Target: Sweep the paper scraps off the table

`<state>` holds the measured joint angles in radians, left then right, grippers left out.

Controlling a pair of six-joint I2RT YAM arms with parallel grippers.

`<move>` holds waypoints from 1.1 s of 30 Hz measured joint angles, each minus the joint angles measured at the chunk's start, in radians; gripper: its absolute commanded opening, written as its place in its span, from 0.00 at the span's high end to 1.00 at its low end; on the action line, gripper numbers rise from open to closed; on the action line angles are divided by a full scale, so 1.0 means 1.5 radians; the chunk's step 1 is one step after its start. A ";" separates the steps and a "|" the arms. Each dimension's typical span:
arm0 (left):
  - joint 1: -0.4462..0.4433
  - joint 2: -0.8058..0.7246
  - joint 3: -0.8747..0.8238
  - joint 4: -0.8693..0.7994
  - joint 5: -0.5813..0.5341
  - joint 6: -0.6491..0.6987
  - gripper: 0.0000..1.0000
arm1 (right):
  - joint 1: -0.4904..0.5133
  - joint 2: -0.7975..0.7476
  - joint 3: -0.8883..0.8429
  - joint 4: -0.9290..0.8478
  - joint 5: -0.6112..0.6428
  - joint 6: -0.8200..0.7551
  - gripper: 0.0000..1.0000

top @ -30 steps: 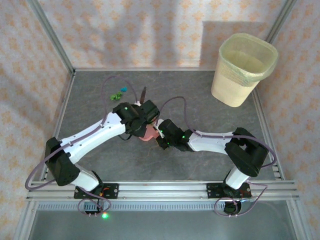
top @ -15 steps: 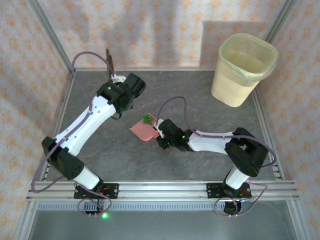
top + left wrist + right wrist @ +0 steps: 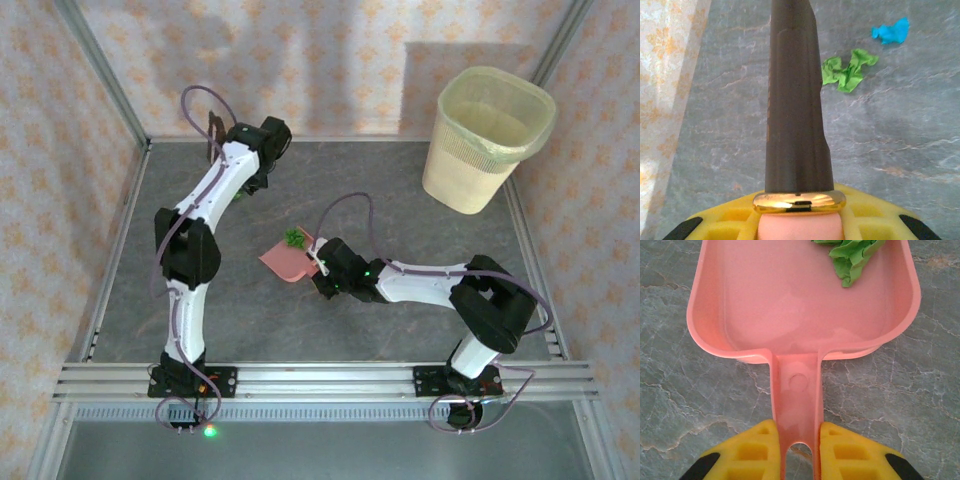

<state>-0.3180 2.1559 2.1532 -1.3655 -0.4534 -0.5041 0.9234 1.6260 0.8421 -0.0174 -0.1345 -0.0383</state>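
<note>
My left gripper is shut on a brush with a pink handle, a gold ferrule and dark bristles. It points down at the table near the left wall. A green paper scrap and a blue one lie on the table just right of the bristle tip. In the top view this gripper is at the far left corner. My right gripper is shut on the handle of the pink dustpan, which rests flat mid-table. Another green scrap lies inside the pan.
A cream waste bin stands at the far right corner. Patterned peach walls with aluminium rails close in the table, and the left wall is close beside the brush.
My left arm has swung with the brush from over the dustpan to the far left corner. That uncovered a green scrap lying in the pan. The right arm and dustpan have stayed put.
</note>
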 measured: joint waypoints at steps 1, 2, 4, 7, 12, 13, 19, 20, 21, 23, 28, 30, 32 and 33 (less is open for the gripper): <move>0.000 0.017 0.016 -0.012 -0.001 0.005 1.00 | 0.000 0.000 0.000 0.000 0.000 0.000 1.00; -0.001 0.032 0.027 -0.023 -0.003 0.008 1.00 | 0.000 0.000 0.000 0.000 0.000 0.000 1.00; -0.002 0.050 0.030 -0.038 -0.003 0.014 1.00 | 0.000 0.000 0.000 0.000 -0.001 0.000 1.00; -0.006 0.067 0.030 -0.060 -0.003 0.023 1.00 | -0.001 0.000 0.000 0.000 -0.001 0.000 1.00; -0.014 0.079 0.030 -0.079 -0.006 0.037 1.00 | -0.001 0.000 0.000 0.000 -0.003 0.000 1.00; -0.017 0.082 0.030 -0.083 -0.006 0.040 1.00 | -0.001 0.000 0.000 0.000 -0.003 0.000 1.00; -0.048 0.098 0.037 -0.110 -0.008 0.060 1.00 | -0.001 0.000 0.000 0.000 -0.003 0.000 1.00; -0.055 0.102 0.039 -0.113 -0.009 0.062 1.00 | -0.001 0.000 0.000 0.000 -0.003 0.000 1.00; -0.061 0.105 0.039 -0.115 -0.011 0.064 1.00 | -0.001 0.000 0.000 0.000 -0.003 0.000 1.00; -0.075 0.110 0.039 -0.121 -0.013 0.069 1.00 | -0.001 0.000 0.000 0.000 -0.003 0.000 1.00; -0.106 0.114 0.038 -0.135 -0.018 0.077 1.00 | -0.001 0.000 0.000 0.000 -0.003 0.000 1.00; -0.118 0.114 0.032 -0.138 -0.021 0.079 1.00 | -0.001 0.000 0.000 0.000 -0.003 0.000 1.00; -0.132 0.114 0.019 -0.142 -0.028 0.081 1.00 | -0.001 0.000 0.000 0.000 -0.003 0.000 1.00; -0.137 0.114 0.012 -0.143 -0.033 0.081 1.00 | -0.001 0.000 0.000 0.000 -0.003 0.000 1.00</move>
<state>-0.5232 2.3272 2.1708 -1.5799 -0.5022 -0.3820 0.9218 1.6260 0.8421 -0.0174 -0.1383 -0.0383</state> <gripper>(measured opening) 0.280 0.189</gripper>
